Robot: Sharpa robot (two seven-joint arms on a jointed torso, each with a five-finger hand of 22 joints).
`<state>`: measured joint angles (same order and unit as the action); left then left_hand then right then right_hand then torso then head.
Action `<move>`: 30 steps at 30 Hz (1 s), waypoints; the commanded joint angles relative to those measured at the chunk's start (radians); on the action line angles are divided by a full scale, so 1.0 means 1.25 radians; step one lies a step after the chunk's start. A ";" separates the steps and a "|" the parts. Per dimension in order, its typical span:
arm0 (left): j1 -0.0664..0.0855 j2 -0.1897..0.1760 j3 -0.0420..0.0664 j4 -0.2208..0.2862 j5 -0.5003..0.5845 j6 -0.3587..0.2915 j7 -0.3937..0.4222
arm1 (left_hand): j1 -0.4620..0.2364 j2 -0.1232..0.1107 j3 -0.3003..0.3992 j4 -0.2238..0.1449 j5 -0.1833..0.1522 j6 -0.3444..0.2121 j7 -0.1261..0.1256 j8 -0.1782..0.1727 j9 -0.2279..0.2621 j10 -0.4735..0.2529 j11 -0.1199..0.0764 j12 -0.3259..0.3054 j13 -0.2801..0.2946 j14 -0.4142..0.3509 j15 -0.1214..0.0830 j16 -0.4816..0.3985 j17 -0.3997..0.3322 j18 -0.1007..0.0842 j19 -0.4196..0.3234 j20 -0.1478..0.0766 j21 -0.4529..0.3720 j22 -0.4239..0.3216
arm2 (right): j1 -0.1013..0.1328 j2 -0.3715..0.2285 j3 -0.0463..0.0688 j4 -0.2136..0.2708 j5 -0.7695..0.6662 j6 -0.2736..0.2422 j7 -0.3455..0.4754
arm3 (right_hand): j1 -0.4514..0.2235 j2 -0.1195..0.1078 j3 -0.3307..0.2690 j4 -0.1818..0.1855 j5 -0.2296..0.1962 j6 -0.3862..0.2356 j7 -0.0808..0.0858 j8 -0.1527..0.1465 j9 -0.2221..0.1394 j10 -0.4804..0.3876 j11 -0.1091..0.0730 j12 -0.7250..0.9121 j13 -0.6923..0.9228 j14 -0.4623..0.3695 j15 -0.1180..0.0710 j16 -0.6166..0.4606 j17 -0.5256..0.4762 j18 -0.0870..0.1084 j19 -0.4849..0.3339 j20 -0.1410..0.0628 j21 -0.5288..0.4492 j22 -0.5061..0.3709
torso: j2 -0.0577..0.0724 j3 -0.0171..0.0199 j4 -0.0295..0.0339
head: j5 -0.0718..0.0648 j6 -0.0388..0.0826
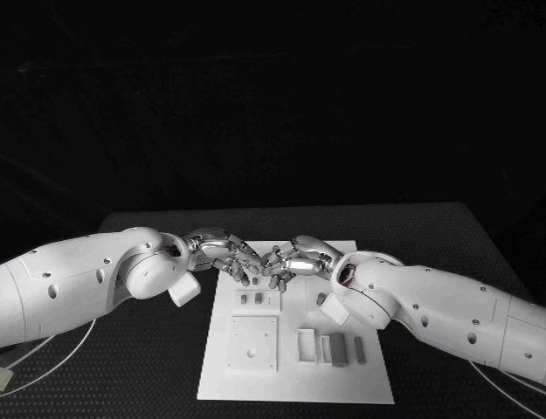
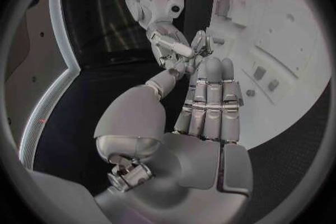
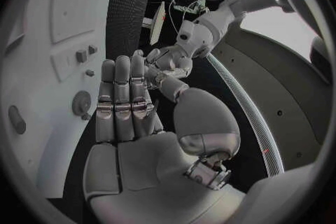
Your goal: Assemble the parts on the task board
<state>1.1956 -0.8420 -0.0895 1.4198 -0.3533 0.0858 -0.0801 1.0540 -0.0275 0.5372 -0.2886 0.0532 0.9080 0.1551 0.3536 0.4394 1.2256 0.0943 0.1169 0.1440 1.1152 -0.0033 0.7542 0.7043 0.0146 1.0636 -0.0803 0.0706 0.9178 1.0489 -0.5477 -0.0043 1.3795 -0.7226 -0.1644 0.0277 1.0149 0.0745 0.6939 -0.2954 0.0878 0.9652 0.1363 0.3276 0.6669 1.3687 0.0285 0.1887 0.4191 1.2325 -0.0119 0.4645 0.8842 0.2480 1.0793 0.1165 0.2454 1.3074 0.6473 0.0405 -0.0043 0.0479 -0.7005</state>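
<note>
The left hand (image 1: 226, 253) and the right hand (image 1: 295, 259) meet fingertip to fingertip over the far end of the board (image 1: 367, 384), well above it. Whether a small part is pinched between them cannot be told; in both wrist views the fingers lie straight and close together, the thumb curled aside, and nothing shows in either palm.

The board lies with its long axis running from the near edge of the surface (image 1: 159, 367) toward the far edge, and both hands sit at its far end, about equally near to the parts (image 1: 258, 298) below them. Those two small pieces stand side by side right below the fingertips, toward the near edge. Further toward the near edge lie a square plate (image 1: 252, 342) on the board's left half and a row of open boxes and lying cylinders on its right half, near the right forearm.

Nothing stands between the hands and the nearest pieces; the hands probably stay together next, as the left closes and then the right opens.
</note>
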 commanded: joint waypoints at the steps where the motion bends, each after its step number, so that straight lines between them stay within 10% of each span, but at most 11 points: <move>1: 0.001 0.003 0.000 0.002 0.008 0.012 0.009 | 0.011 0.003 0.007 0.000 -0.003 0.006 -0.002 0.003 0.001 0.005 0.000 0.005 0.002 -0.002 -0.006 -0.002 0.001 -0.012 0.003 0.003 0.002 0.002 | -0.001 0.001 0.000 0.000 -0.004 0.015 -0.001 | 0.008 0.000 0.001 0.000 0.003 0.003 -0.011 0.004 -0.001 -0.003 -0.002 0.005 0.001 0.002 -0.002 0.004 0.001 0.011 -0.001 -0.002 0.002 0.020 | 0.000 0.0005 0.0003 | 0.000 -0.001; 30: 0.001 0.002 0.000 0.003 -0.003 -0.006 0.012 | 0.074 0.019 0.060 0.000 -0.003 0.061 -0.026 0.031 0.017 0.056 -0.020 0.023 0.031 0.009 -0.019 -0.001 0.014 -0.012 0.008 0.002 0.004 0.009 | -0.001 0.001 0.000 -0.004 0.000 0.009 -0.004 | 0.008 0.000 0.001 0.001 0.003 0.003 -0.011 0.004 0.003 -0.004 -0.002 0.006 0.006 0.003 -0.002 0.004 0.004 0.011 -0.001 -0.002 0.004 0.020 | 0.000 0.0005 0.0000 | 0.000 -0.004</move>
<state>1.1956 -0.8412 -0.0894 1.4199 -0.3544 0.0836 -0.0784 1.1407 -0.0088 0.6054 -0.2878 0.0490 0.9684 0.1295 0.3863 0.4477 1.2903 0.0694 0.1423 0.1821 1.1234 -0.0231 0.7543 0.7209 0.0149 1.0671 -0.0768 0.0705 0.9280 1.0488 -0.5470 -0.0045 1.3754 -0.7213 -0.1616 0.0211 1.0167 0.0761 0.6926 -0.2968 0.0850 0.9655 0.1359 0.3292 0.6687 1.3688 0.0285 0.1887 0.4258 1.2323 -0.0118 0.4644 0.8873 0.2480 1.0792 0.1165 0.2454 1.3073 0.6473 0.0409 -0.0042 0.0478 -0.7053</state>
